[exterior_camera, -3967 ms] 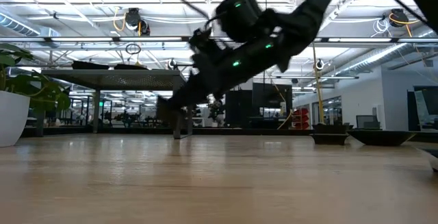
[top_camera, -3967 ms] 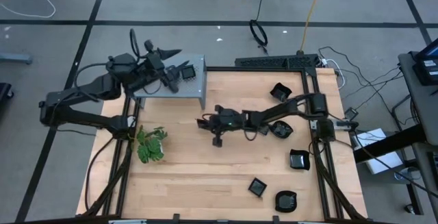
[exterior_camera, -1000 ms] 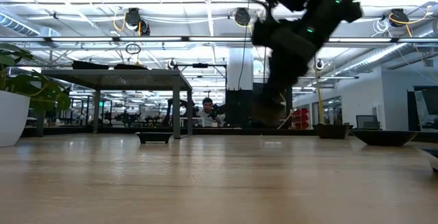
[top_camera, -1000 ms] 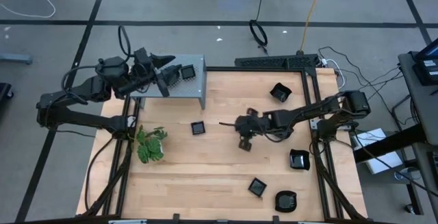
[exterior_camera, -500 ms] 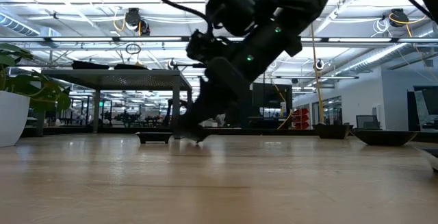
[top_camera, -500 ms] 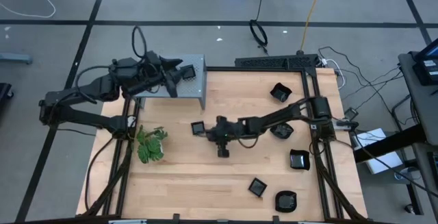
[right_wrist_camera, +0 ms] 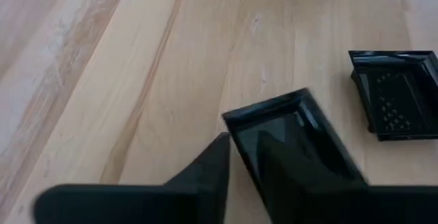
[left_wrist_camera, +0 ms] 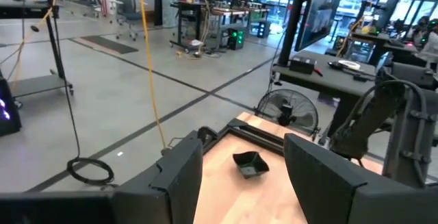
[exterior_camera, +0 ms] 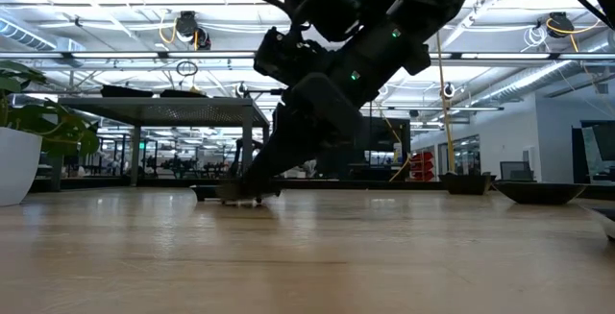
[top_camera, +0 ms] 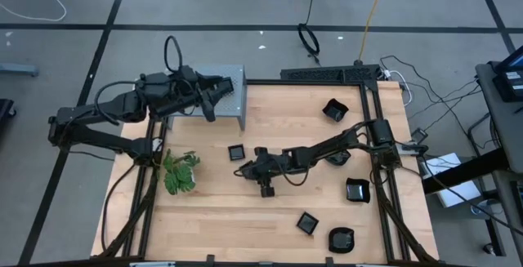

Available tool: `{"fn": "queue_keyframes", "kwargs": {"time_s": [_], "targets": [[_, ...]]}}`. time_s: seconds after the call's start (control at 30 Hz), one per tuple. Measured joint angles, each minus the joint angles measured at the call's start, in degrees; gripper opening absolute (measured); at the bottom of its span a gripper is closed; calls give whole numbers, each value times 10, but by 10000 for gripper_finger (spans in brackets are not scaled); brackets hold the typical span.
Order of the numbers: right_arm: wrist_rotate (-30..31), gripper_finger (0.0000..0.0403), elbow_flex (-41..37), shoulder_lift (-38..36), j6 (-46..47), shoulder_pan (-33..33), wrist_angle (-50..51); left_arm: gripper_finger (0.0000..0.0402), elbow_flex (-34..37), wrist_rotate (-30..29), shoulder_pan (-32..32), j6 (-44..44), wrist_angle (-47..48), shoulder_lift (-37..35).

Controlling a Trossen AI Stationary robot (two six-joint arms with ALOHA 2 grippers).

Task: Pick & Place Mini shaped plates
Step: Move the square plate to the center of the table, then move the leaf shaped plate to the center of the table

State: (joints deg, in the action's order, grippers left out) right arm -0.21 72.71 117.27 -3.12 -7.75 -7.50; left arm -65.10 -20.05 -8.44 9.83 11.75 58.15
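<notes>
Found nearest, by the table's (top_camera: 212, 218) right front corner, a rounded plate (top_camera: 341, 239), with a small square plate (top_camera: 307, 223) just beside it and a rim-side plate (top_camera: 357, 190) farther back along the right edge. Saw next the right gripper (top_camera: 243, 170) stretched low to the table's middle, with a carried plate (right_wrist_camera: 294, 135) in its claw, tilted, close to the wood. Saw the claw starting to open on that plate. Found a set-down plate (top_camera: 237, 152) lying flat just beyond it, near but apart. Noted the plant (top_camera: 180, 173) at the left edge. Spotted a far plate (top_camera: 333, 109) at the back right. Saw farthest the left gripper (left_wrist_camera: 243, 145) above the grey shelf (top_camera: 237, 108), half open and holding nothing.
</notes>
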Motion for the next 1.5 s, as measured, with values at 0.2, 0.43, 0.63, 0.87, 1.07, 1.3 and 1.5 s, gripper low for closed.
{"fn": "queue_keyframes", "kwargs": {"time_s": [0.2,0.43,0.63,0.87,1.07,1.3,1.5], "targets": [[0,142,-1,-43,34,6,28,209,0,0,11,12,0,0],[53,156,0,-175,70,10,274,209,0,0,34,24,0,0],[96,147,-14,-264,272,10,565,209,0,0,58,24,1,0],[121,159,-135,-329,477,10,613,209,0,0,73,24,1,0],[121,175,-241,-336,565,10,602,209,0,0,74,24,0,0],[120,173,-299,-336,565,9,549,209,0,-12,74,25,0,0],[123,143,-300,-337,546,9,546,209,0,-15,74,30,0,0]]}}
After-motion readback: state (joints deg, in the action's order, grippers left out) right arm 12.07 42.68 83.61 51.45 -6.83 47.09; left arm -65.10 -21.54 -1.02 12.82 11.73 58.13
